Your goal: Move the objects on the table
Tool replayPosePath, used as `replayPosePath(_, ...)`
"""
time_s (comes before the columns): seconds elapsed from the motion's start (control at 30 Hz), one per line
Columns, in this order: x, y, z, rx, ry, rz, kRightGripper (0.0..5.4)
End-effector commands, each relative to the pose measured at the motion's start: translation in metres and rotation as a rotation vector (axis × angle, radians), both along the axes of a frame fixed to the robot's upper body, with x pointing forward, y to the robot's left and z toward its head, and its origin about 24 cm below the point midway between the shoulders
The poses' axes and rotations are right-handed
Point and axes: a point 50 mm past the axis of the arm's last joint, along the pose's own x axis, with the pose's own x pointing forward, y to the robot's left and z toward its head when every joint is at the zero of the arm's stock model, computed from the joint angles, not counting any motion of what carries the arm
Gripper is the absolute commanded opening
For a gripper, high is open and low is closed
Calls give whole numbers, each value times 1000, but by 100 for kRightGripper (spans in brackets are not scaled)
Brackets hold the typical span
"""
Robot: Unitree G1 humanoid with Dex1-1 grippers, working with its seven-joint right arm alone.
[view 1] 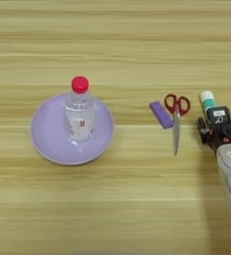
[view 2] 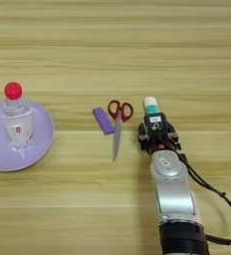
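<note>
— How do the objects look, and where do they lie?

— The glue stick (view 2: 150,105) is white with a green label and sits right of centre on the worktop (view 2: 137,45). The red-handled scissors (view 2: 118,124) lie just left of it, blades pointing toward the near edge, with the small purple block (view 2: 103,121) beside their handles. The clear bottle (view 1: 79,112), red-capped, stands upright on the lilac plate (view 1: 48,134), well apart to the left.

— And relative to the jaws?

— The right gripper (view 2: 155,122) sits directly at the glue stick's near end, the silver forearm (view 2: 173,187) trailing behind. Whether the jaws are open or clamped on it cannot be told.
</note>
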Motion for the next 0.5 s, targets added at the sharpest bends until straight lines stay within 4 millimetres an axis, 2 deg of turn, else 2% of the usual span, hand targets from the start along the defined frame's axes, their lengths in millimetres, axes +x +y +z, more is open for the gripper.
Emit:
replayPosePath(0.03,12,1,22,-21,-91,28,347)
replayPosePath(0.5,13,2,22,-16,-96,37,480)
